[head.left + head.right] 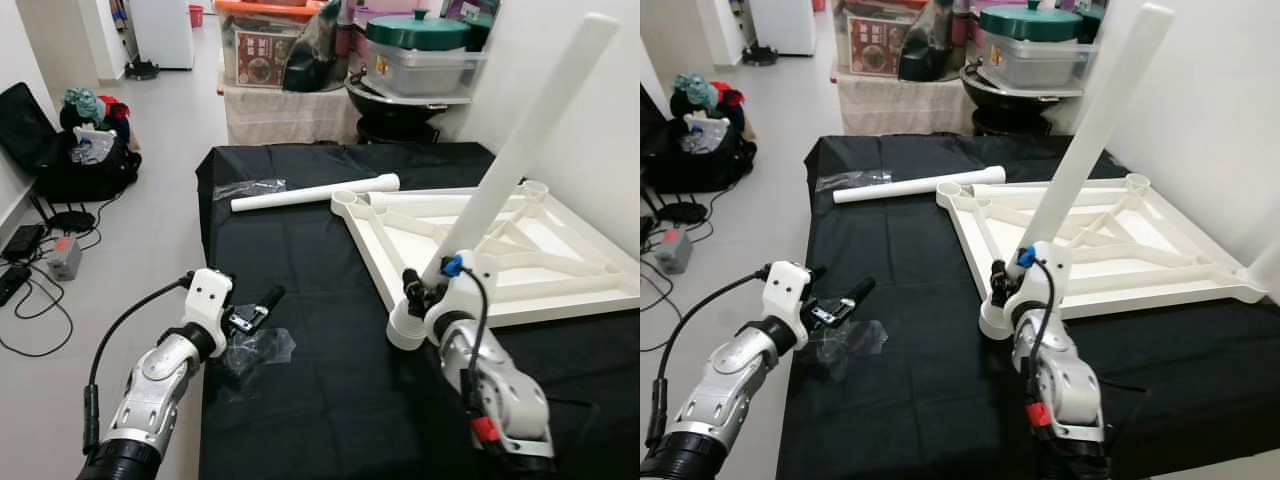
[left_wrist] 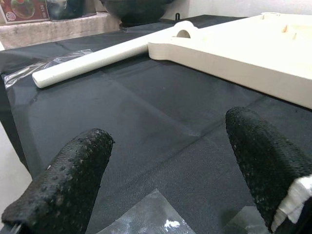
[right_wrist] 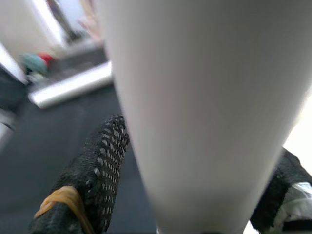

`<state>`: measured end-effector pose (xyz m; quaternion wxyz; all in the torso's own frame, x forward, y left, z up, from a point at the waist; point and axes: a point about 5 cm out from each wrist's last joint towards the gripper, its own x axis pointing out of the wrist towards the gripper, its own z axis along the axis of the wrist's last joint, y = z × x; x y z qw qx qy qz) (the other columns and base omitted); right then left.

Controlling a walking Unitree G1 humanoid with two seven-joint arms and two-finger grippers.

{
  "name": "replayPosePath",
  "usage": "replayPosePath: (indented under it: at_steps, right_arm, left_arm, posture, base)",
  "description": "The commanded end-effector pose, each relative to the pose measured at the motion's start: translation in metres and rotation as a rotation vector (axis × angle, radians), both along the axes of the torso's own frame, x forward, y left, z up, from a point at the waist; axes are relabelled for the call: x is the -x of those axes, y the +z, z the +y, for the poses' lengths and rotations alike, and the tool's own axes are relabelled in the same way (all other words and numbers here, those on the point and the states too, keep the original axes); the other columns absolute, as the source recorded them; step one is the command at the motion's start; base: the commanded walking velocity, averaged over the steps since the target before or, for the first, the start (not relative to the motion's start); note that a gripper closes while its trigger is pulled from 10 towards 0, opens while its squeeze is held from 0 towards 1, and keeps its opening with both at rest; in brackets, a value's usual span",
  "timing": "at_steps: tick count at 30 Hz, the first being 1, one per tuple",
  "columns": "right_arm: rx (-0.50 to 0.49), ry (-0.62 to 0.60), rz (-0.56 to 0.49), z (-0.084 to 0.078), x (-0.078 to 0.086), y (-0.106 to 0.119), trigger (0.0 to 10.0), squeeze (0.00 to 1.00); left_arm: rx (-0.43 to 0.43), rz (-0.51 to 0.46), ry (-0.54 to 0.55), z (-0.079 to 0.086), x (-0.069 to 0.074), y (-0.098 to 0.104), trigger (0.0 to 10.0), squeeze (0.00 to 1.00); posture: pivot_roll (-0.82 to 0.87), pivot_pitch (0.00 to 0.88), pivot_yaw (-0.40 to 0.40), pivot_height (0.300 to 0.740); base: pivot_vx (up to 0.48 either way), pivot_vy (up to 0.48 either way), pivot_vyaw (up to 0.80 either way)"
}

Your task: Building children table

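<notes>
A white children's tabletop (image 1: 560, 262) lies upside down on the black-covered table (image 1: 320, 400). A long white leg (image 1: 520, 140) stands tilted in the tabletop's near corner socket (image 1: 403, 328). My right gripper (image 1: 428, 290) is open around the leg's lower end; in the right wrist view the leg (image 3: 195, 97) sits between the black fingers (image 3: 100, 165). A second white leg (image 1: 315, 193) lies flat beside the tabletop's far left corner. My left gripper (image 1: 262, 303) hovers open at the table's left side, just above a clear plastic bag (image 1: 258, 350), holding nothing.
Another clear plastic wrap (image 1: 248, 187) lies by the loose leg's left end. Behind the table stand a shelf with storage boxes (image 1: 265, 50) and a covered pot (image 1: 415, 45). A black bag (image 1: 75, 150) and cables (image 1: 30, 290) lie on the floor at left. A white wall (image 1: 600, 120) runs along the right.
</notes>
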<state>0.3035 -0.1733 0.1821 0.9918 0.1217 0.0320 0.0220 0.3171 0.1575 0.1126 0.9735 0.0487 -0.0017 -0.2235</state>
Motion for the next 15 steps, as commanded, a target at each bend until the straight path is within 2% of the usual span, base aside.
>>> replayPosePath:
  at_steps: [1, 4, 5, 8, 9, 12, 13, 14, 15]
  right_arm:
    - [-0.029, 0.072, -0.085, -0.004, 0.002, 0.012, 10.0, 0.0]
    - [-0.029, 0.072, -0.085, -0.004, 0.002, 0.012, 10.0, 0.0]
    - [-0.009, 0.127, -0.126, -0.01, 0.003, 0.019, 10.0, 0.0]
    - [-0.009, 0.127, -0.126, -0.01, 0.003, 0.019, 10.0, 0.0]
    - [0.03, 0.19, -0.167, -0.02, 0.003, 0.027, 10.0, 0.0]
    - [0.03, 0.19, -0.167, -0.02, 0.003, 0.027, 10.0, 0.0]
    - [0.086, 0.261, -0.198, -0.033, 0.002, 0.036, 10.0, 0.0]
    - [0.086, 0.261, -0.198, -0.033, 0.002, 0.036, 10.0, 0.0]
    - [0.168, 0.392, -0.264, -0.046, 0.0, 0.055, 10.0, 0.0]
  left_arm:
    - [-0.008, 0.009, -0.007, -0.001, 0.001, -0.003, 10.0, 0.0]
    - [-0.008, 0.009, -0.007, -0.001, 0.001, -0.003, 10.0, 0.0]
    - [-0.008, 0.009, -0.008, -0.001, 0.001, -0.003, 10.0, 0.0]
    - [-0.008, 0.009, -0.008, -0.001, 0.001, -0.003, 10.0, 0.0]
    - [-0.009, 0.007, -0.009, -0.001, 0.001, -0.003, 10.0, 0.0]
    - [-0.009, 0.007, -0.009, -0.001, 0.001, -0.003, 10.0, 0.0]
    - [-0.01, 0.005, -0.008, 0.0, 0.0, -0.002, 10.0, 0.0]
    - [-0.01, 0.005, -0.008, 0.0, 0.0, -0.002, 10.0, 0.0]
    - [-0.012, 0.002, -0.009, 0.001, 0.0, -0.001, 10.0, 0.0]
  posture:
    - [0.04, 0.0, -0.086, 0.74]
    - [0.04, 0.0, -0.086, 0.74]
    - [0.04, 0.0, -0.084, 0.74]
    - [0.04, 0.0, -0.084, 0.74]
    - [0.05, 0.0, -0.088, 0.74]
    - [0.05, 0.0, -0.088, 0.74]
    - [0.05, 0.0, -0.087, 0.74]
    - [0.05, 0.0, -0.087, 0.74]
    - [0.06, 0.0, -0.089, 0.74]
  base:
    - [0.0, 0.0, 0.0]
    - [0.0, 0.0, 0.0]
    - [0.0, 0.0, 0.0]
    - [0.0, 0.0, 0.0]
    - [0.0, 0.0, 0.0]
    - [0.0, 0.0, 0.0]
    - [0.0, 0.0, 0.0]
    - [0.0, 0.0, 0.0]
    - [0.0, 0.0, 0.0]
